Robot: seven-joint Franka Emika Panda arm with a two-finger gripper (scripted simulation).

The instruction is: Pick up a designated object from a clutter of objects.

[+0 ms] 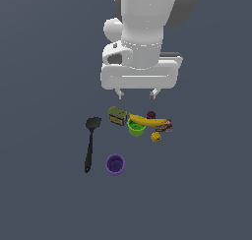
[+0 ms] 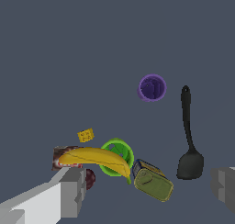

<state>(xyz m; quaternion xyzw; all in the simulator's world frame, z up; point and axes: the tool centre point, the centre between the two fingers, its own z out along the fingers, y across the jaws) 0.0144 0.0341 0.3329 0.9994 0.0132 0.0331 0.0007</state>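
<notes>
Wide-open, empty end effector [image 1: 137, 93] hangs above the clutter, well apart from the purple cup [image 1: 115, 164].

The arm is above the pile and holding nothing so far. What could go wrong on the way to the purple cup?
1. The open gripper hangs over the banana and green cup, not the purple cup; descending here would likely grab the wrong item.
2. The spatula lies close beside the purple cup, so a finger might clip it.
</notes>
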